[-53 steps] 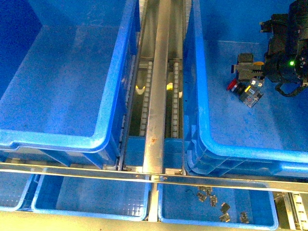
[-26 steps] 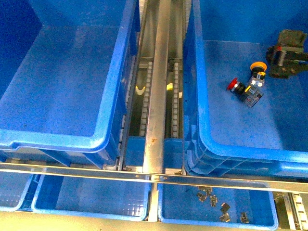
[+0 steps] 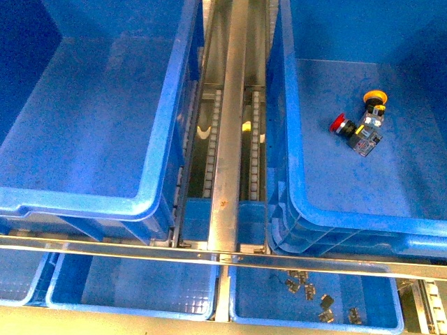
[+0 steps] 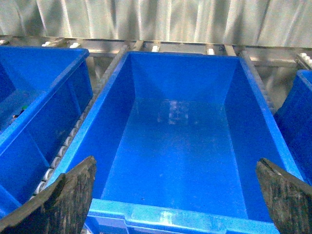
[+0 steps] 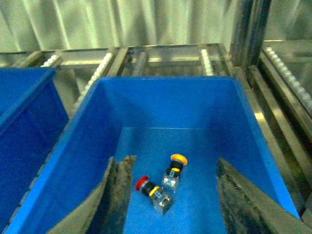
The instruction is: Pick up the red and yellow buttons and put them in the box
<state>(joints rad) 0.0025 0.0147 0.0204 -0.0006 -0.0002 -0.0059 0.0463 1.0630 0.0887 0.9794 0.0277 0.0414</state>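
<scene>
While both claws stand spread and empty, the red-capped mushroom push button (image 3: 341,125) and the yellow-capped mushroom push button (image 3: 374,98) lie touching at their clear-grey contact blocks on the floor of the large deep blue plastic bin (image 3: 293,181) at the front view's upper right. Left gripper (image 4: 175,195) hangs above another blue bin (image 4: 185,219); right gripper (image 5: 170,195) hangs above the buttons.

I see: deep blue plastic bin (image 5: 229,117) holding red-capped push button (image 5: 152,191) beside yellow-capped push button (image 5: 174,170); my right gripper (image 5: 173,204) spread wide above.
</scene>
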